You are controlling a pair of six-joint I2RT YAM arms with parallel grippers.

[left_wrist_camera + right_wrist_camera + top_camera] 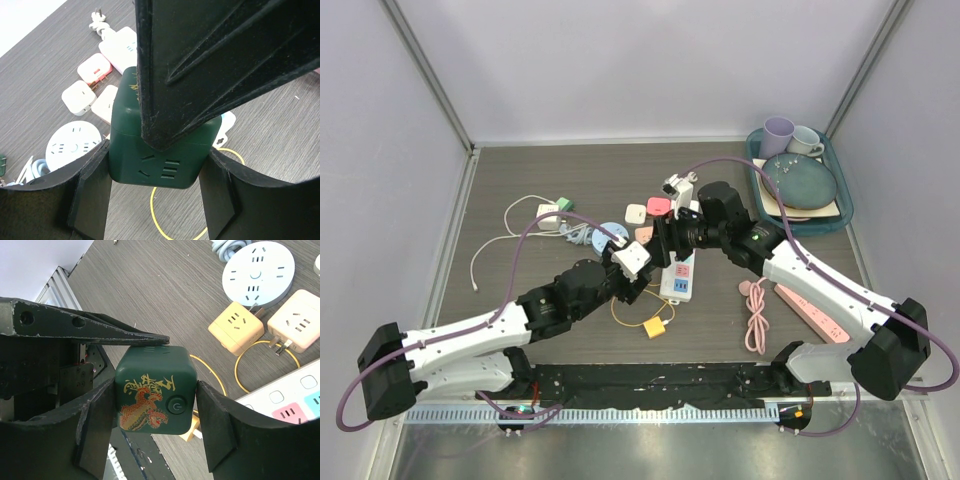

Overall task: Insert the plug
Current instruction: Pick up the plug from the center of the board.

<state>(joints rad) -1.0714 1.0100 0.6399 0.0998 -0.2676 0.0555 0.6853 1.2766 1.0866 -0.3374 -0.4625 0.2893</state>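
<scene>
Plainly, left end effector (155, 167) and right end effector (155, 400) clamp a rounded green cube (150, 390).

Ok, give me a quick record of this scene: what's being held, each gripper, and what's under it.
held item: green cube socket, gold dragon print, up in the air
left gripper: shut on the cube's sides
right gripper: flanks the cube; grip unclear
beneath: yellow cable loop
beside that: white power strip
</scene>
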